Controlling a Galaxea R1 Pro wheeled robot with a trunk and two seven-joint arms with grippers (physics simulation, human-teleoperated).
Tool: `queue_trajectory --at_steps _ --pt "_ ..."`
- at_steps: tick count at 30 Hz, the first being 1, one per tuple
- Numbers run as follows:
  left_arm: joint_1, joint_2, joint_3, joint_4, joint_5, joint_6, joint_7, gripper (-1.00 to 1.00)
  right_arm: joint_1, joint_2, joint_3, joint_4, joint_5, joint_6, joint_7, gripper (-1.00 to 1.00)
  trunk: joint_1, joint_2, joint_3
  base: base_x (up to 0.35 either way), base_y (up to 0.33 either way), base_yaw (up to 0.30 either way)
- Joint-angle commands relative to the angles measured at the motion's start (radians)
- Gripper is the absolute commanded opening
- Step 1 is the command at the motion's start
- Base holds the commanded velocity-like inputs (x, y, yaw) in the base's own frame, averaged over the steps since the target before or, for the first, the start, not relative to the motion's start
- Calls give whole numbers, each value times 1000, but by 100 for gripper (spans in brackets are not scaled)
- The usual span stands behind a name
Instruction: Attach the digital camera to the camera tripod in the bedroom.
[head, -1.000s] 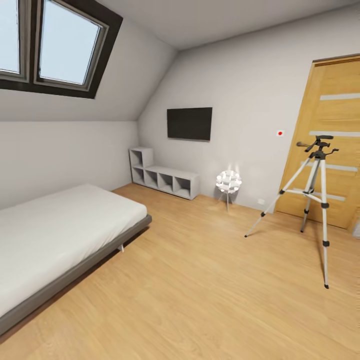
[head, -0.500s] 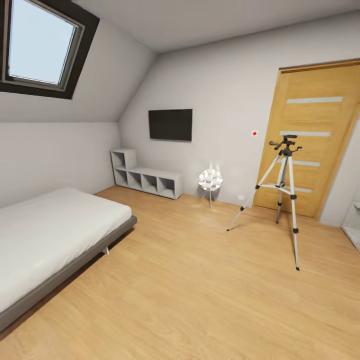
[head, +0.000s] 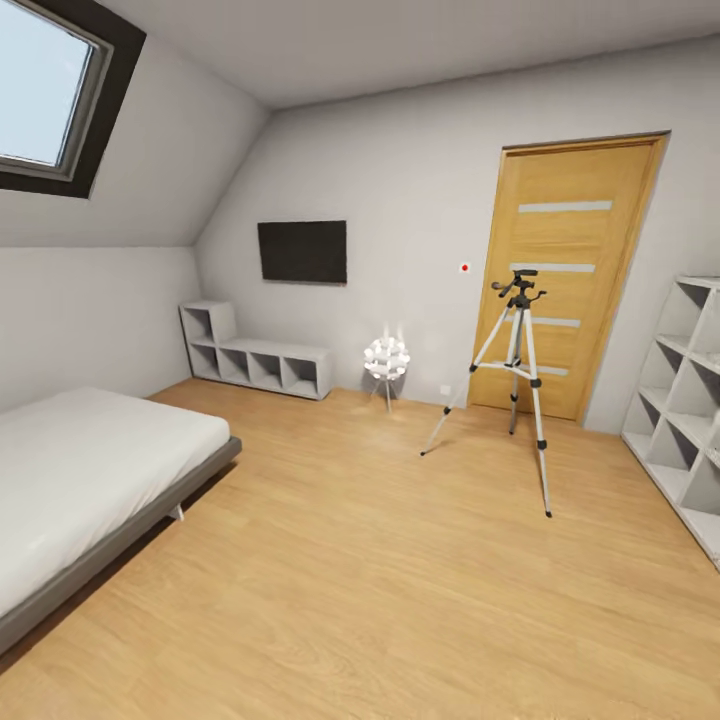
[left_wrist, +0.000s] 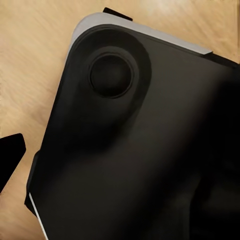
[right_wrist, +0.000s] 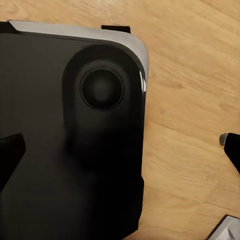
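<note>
The camera tripod (head: 518, 288) stands on the light wood floor in front of the wooden door (head: 575, 230), across the bedroom from me, with its silver legs spread and nothing on its black head. The digital camera is out of view. In the left wrist view, my left gripper (left_wrist: 120, 155) hangs over my black base (left_wrist: 150, 150), with one dark fingertip (left_wrist: 10, 155) at the picture's edge. My right gripper (right_wrist: 120, 149) is open and holds nothing, its fingertips (right_wrist: 10, 150) far apart over the base and floor.
A grey bed (head: 90, 470) fills the near left. A low shelf (head: 255, 362) and a wall TV (head: 302, 252) are at the back, with a white floor lamp (head: 386, 357) left of the tripod. A white cube shelf (head: 690, 400) lines the right wall. Open floor (head: 380, 560) lies between.
My view has swung to the right: the tripod and door now sit nearer the picture's middle, the cube shelf has come in at the right, and the window has slid partly off left.
</note>
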Motion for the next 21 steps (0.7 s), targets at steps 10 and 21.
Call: queue_trajectory --at_steps 10,21 --pt "0 3 11 -1 18 1 1 100 0 0 -2 -1 4 -2 -1 100 0 0 2 -3 1 -251" --pt "0 1 12 -1 19 1 1 100 0 0 -3 -1 4 -2 -1 100 0 0 3 0 0 -282"
